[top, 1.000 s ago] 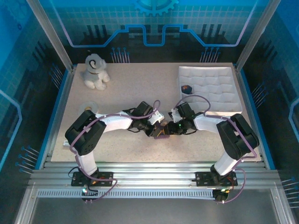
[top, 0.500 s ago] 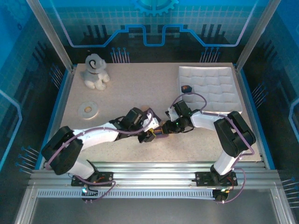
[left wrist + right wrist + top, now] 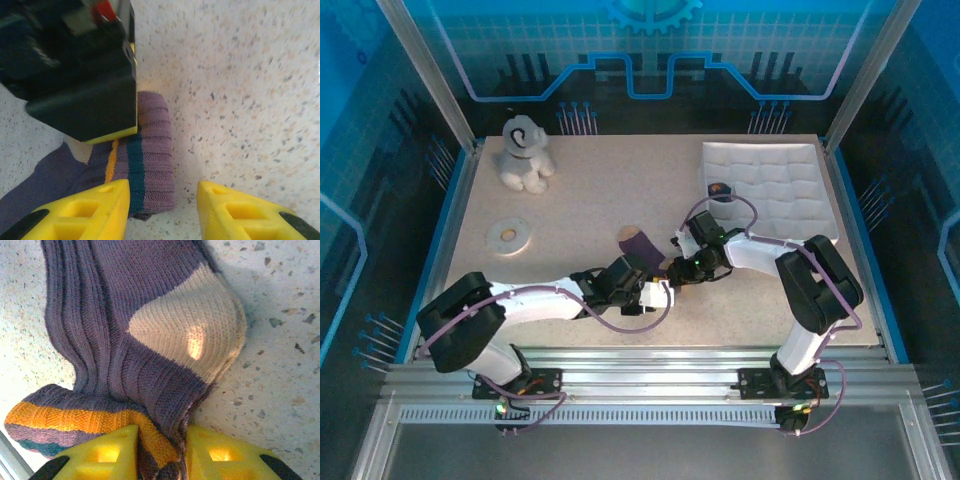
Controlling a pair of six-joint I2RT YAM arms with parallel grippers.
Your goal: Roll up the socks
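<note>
A dark purple sock lies flat on the speckled table near the middle. In the right wrist view the sock shows a pale heel patch and a cuff striped in orange, purple and teal. My right gripper is shut on a fold of that cuff, and it sits at the sock's near end. My left gripper is open, with the cuff lying against its left finger and bare table by the right one. The left gripper is just in front of the right one.
A small dark bundle with an orange spot rests on the white quilted mat at the back right. A grey-white plush dog sits at the back left and a flat white ring lies in front of it.
My left gripper has opened, let go of the sock and risen a little. The sock now lies stretched out away from the arms, with the right gripper still pinching its cuff.
</note>
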